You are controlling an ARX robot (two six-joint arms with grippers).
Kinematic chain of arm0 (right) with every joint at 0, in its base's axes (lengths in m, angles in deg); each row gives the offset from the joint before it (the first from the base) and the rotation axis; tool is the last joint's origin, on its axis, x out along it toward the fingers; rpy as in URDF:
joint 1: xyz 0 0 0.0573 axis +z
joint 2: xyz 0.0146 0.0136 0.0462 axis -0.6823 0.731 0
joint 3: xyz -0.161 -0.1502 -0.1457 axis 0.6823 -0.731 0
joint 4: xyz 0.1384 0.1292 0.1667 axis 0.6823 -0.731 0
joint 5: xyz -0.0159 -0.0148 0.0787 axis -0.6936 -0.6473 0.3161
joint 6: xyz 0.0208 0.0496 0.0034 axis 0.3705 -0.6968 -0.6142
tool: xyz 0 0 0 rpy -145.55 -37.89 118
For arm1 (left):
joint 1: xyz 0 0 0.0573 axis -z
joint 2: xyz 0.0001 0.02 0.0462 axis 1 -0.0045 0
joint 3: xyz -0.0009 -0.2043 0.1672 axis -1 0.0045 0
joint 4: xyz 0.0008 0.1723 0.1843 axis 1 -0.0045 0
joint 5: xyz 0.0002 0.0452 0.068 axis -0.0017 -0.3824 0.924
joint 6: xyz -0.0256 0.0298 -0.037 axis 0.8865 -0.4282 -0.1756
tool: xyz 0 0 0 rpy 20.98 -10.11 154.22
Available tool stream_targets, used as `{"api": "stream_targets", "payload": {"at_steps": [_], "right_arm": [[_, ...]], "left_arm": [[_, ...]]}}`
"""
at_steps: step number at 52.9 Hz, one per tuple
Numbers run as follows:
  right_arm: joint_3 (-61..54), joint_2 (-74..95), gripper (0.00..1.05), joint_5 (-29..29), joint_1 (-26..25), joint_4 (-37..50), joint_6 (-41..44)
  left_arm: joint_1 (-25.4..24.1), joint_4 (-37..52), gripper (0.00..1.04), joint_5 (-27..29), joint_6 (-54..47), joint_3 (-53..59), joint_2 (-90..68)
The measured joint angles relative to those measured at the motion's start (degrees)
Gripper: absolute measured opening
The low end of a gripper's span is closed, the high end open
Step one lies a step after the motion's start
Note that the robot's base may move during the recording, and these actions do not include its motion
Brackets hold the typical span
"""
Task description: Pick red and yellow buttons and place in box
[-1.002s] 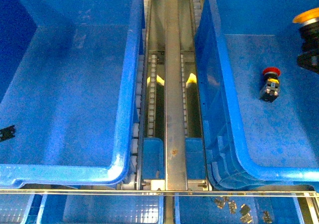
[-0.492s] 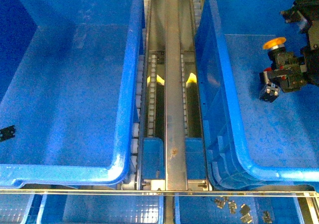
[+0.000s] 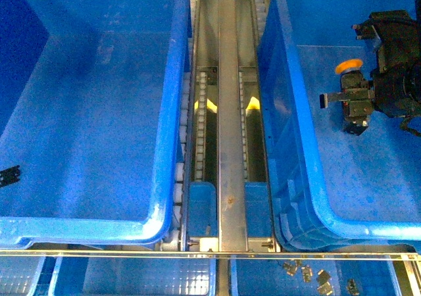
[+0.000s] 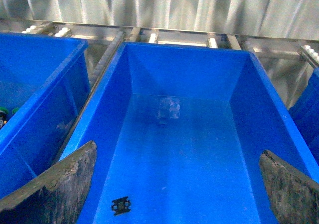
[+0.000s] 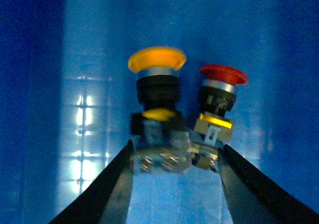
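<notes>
Buttons were recorded inside the box (image 3: pixel 368 197), the blue bin lying to the right of the steel conveyor rail (image 3: pixel 227 112). In the right wrist view, the yellow button (image 5: pixel 156 112) was seen between the spread fingers (image 5: pixel 107 194) of the right gripper (image 5: pixel 174 159), its long axis running from the grey contact block at the fingertips to the orange cap, which pointed away from the gripper. The red button (image 5: pixel 219 115) was seen just beside the yellow one, its axis roughly parallel with a slight tilt and its red cap likewise pointing away from the gripper. The two contact blocks appeared to touch. Whether the fingers pressed on the yellow button's block could not be told, as the frame was blurred; the jaws were set moderately wide, with both blocks lying between them.

In the front view, the right gripper (image 3: pixel 360 102) was seen over the box floor, well to the right of the rail, with the orange cap (image 3: pixel 348 66) showing beside it, toward the rail. The red button was hidden there by the gripper.

In the left wrist view, the left gripper (image 4: pixel 177 194) was held wide open, with nothing between its fingers, above a second blue bin (image 4: pixel 239 134) on whose floor a small black fleck (image 4: pixel 120 204) lay.
</notes>
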Motion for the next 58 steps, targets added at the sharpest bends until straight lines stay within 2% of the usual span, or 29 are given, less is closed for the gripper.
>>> {"api": "stream_targets", "payload": {"at_steps": [4,9,16,27,33,38,42,47,50,53,58], "right_arm": [[-0.6,-0.6,0.68,0.0,-0.6,2.0,0.0],[-2.2,-2.4,0.8,1.1,-1.5,3.3,0.3],[-7.2,-9.6,0.99,5.1,-3.9,4.5,0.3],[-17.9,-25.8,0.98,13.7,-9.0,0.4,1.5],[-25.0,-39.3,0.98,21.3,-12.4,-6.9,2.0],[-29.3,-54.2,0.98,27.9,-16.6,-17.2,1.7],[-30.0,-65.0,0.98,29.7,-19.4,-25.0,1.5],[-30.0,-70.8,0.98,29.9,-20.2,-26.6,1.5],[-33.8,-73.3,0.91,28.1,-19.6,-15.9,1.7],[-40.0,-74.8,0.81,25.7,-18.2,-1.3,1.8],[-45.5,-76.8,0.67,23.9,-16.1,9.6,1.8]], "left_arm": [[0.0,0.0,0.97,0.0,0.0,0.0,0.0],[0.0,0.0,0.97,0.0,0.0,0.0,0.0],[0.0,0.0,0.97,0.0,0.0,0.0,0.0],[0.0,0.0,0.97,0.0,0.0,0.0,0.0],[0.0,0.0,0.97,0.0,0.0,0.0,0.0],[0.0,0.0,0.97,0.0,0.0,0.0,0.0],[0.0,0.0,0.97,0.0,0.0,0.0,0.0],[0.0,0.0,0.97,0.0,0.0,0.0,0.0],[0.0,0.0,0.97,0.0,0.0,0.0,0.0],[0.0,0.0,0.97,0.0,0.0,0.0,0.0],[0.0,0.0,0.97,0.0,0.0,0.0,0.0]]}}
